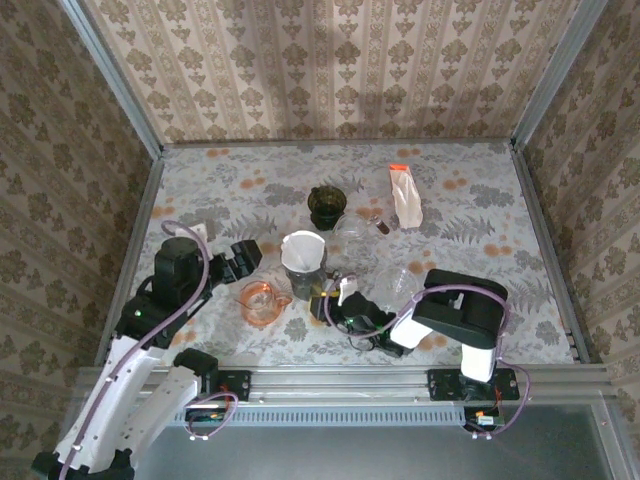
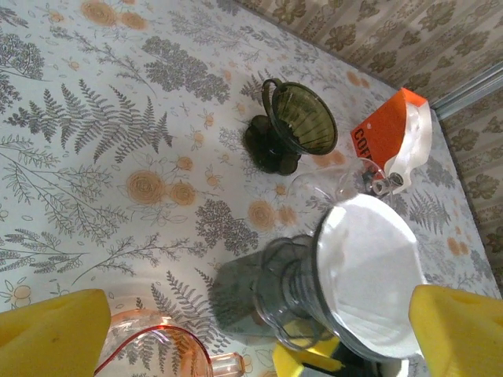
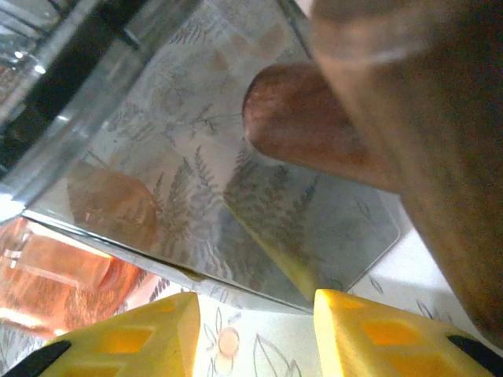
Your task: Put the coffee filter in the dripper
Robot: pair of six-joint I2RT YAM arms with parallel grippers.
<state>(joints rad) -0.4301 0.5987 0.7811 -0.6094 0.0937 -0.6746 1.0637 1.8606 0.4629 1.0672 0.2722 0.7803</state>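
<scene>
The white coffee filter (image 1: 302, 249) (image 2: 369, 275) sits open inside the clear grey dripper (image 1: 306, 281) (image 2: 289, 294), which stands upright mid-table. My left gripper (image 1: 245, 258) (image 2: 251, 338) hangs just left of it, open wide, with nothing between its yellow fingers. From the right, my right gripper (image 1: 335, 298) (image 3: 255, 322) reaches low to the dripper's foot. Its jaws stand partly shut on the edge of the dripper's clear base plate (image 3: 236, 204). One of its yellow fingers (image 2: 314, 357) shows under the cone.
A pink glass pitcher (image 1: 260, 300) (image 2: 157, 353) stands just front-left of the grey dripper. A dark green dripper (image 1: 327, 207) (image 2: 295, 126) and an orange-topped filter bag (image 1: 405, 195) (image 2: 393, 133) lie farther back. Clear glassware (image 1: 356, 228) sits behind the right arm.
</scene>
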